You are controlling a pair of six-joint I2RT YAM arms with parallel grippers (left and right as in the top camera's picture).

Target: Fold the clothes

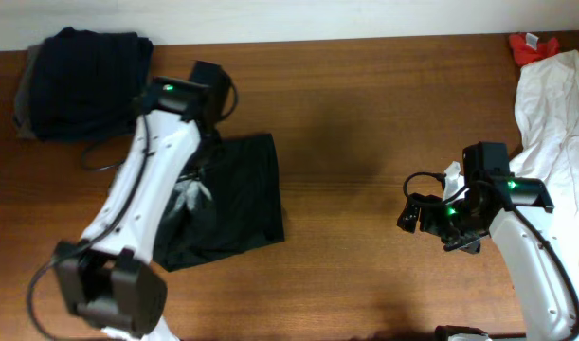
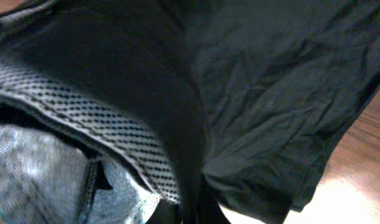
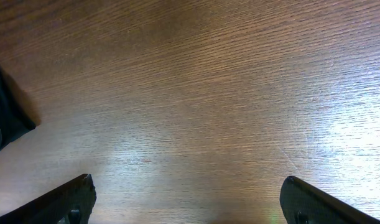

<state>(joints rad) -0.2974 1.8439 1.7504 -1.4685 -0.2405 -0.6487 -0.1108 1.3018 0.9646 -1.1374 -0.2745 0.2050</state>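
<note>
We see a black garment [image 1: 240, 194] lying crumpled on the worktop [image 1: 365, 104], left of centre. The left gripper [image 1: 204, 112] looks clenched on its upper edge; the right gripper [image 1: 424, 216] hangs released over bare wood. The cloth looks light and limp; corners offer the best hold.

A reddish-brown wooden table [image 1: 365, 104] fills nearly the whole overhead view, its grain running lengthwise. A strip of pale wall [image 1: 270, 19] (plain, cream-white) borders its far edge. In the right wrist view, light leaves whitish sheen on the wood.
</note>
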